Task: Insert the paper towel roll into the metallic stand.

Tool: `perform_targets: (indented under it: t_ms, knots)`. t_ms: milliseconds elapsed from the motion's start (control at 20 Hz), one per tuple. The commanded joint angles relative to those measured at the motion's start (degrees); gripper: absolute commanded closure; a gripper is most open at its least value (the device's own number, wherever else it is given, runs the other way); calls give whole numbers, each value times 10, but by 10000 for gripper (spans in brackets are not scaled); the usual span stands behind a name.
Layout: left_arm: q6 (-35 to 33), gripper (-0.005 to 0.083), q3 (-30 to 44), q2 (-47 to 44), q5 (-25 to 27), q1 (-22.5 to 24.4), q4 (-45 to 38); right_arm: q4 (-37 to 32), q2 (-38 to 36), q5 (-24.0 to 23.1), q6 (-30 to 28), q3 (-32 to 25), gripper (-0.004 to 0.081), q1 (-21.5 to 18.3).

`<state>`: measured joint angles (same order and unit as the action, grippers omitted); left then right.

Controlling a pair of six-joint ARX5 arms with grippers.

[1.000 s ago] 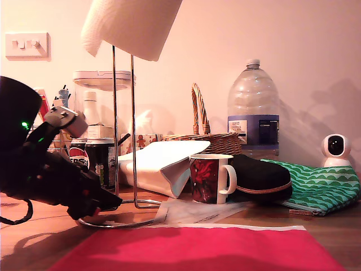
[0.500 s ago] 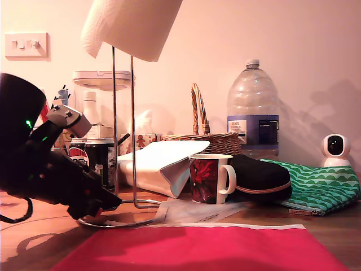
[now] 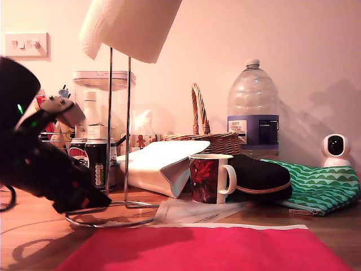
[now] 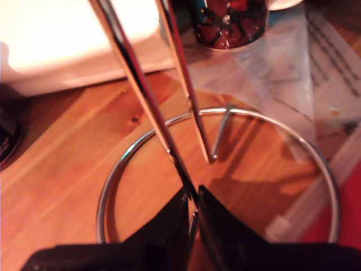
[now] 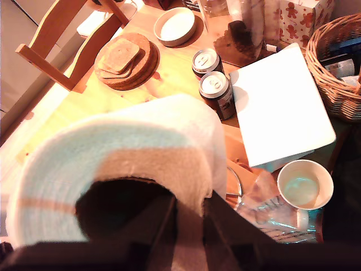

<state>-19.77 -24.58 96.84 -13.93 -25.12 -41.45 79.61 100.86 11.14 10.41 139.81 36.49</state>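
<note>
Meanwhile my first pincer point(image 4: 192, 212), clamped on the metallic stand point(image 3: 118, 130), had dragged it toward the exterior view's left, under the paper towel roll point(image 3: 131, 27) gripped at upper left by my second pincer point(image 5: 189, 217), improving alignment.

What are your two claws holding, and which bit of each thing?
My first gripper pinches the metallic stand low on one upright wire, just above its ring base. My second gripper grips the paper towel roll by the wall at its end.
</note>
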Motion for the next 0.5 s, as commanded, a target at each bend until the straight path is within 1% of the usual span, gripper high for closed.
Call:
perform_targets:
  t_ms: [0,100,450]
  knots:
    - [-3,794,5,-28,-8,-10,4,-12,10,3,-3,-2,782,6]
    - [5,794,5,-44,-23,-19,30,-12,10,3,-3,-2,782,6]
    - [23,794,5,-68,-23,-56,86,-12,10,4,-3,-2,782,6]
